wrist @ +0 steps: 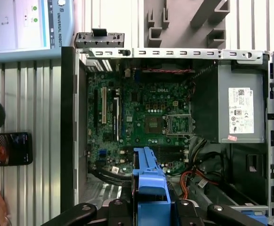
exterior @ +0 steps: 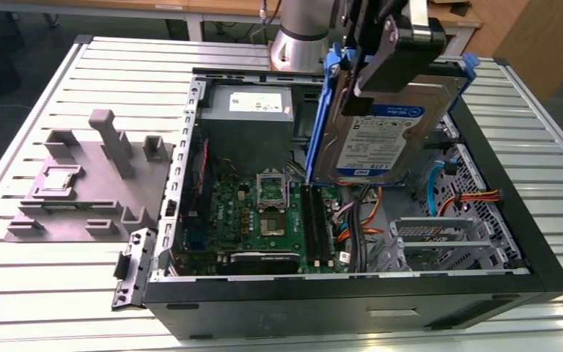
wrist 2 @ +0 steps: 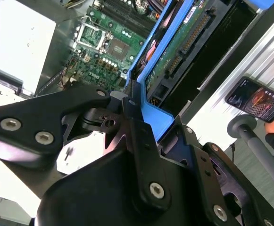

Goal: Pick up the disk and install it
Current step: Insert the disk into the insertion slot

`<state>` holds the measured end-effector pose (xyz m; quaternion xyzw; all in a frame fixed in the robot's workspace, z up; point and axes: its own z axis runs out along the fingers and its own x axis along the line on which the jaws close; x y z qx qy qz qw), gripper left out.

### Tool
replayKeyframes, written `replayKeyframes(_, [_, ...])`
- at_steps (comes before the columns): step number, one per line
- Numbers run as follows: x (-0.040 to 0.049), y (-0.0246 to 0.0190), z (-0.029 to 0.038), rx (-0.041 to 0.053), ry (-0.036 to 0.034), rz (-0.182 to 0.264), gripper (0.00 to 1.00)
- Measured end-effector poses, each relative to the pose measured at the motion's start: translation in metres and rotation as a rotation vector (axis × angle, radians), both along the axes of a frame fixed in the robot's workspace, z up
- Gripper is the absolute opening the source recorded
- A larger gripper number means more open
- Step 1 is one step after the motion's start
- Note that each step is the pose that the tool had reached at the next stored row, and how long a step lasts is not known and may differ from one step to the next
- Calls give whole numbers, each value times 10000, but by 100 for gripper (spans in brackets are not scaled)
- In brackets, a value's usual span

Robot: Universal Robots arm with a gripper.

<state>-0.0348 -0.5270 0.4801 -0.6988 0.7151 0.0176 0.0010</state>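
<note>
The gripper (exterior: 368,86), pinching the disk (exterior: 384,139) by its blue carrier (exterior: 318,110), held it tilted above the motherboard (exterior: 252,213), where a slip could strike components.

1. A slatted metal worktop (exterior: 56,293) carries an open black computer case (exterior: 360,304) lying on its side, toward the worktop's edge on the exterior view's right.
2. Inside it lie a green motherboard (exterior: 252,213), a grey power-supply box (exterior: 247,121) with a white label, a perforated metal drive cage (exterior: 438,238) and orange cables (exterior: 472,196).
3. A grey moulded fixture (exterior: 86,191) with upright posts rests just beside the case, on the exterior view's left.
4. In the first wrist view, a phone (wrist: 8,148) with a lit screen lies on the worktop beside the case's black wall; a lit tablet (wrist: 19,23) sits near the case's corner.
</note>
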Motion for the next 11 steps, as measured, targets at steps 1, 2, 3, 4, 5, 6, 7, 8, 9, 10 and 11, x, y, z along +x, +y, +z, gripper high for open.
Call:
replayKeyframes(1, [14,0,-2,1,0,0,37])
replayKeyframes(2, [19,0,-5,0,0,0,37])
replayKeyframes(3, [19,-1,-6,-2,1,-1,37])
replayKeyframes(4, [19,-4,-9,-3,0,-3,37])
replayKeyframes(5, [20,-12,-12,-2,0,0,37])
replayKeyframes(6, [21,-24,-16,-1,-3,0,37])
replayKeyframes(7, [20,-37,-20,0,-5,0,37])
replayKeyframes(8, [20,-47,-23,0,-6,0,37])
replayKeyframes(9, [19,-52,-25,0,-7,-1,37])
replayKeyframes(10, [19,-53,-26,1,-7,-2,37])
replayKeyframes(11, [20,-53,-25,-1,-7,-2,37])
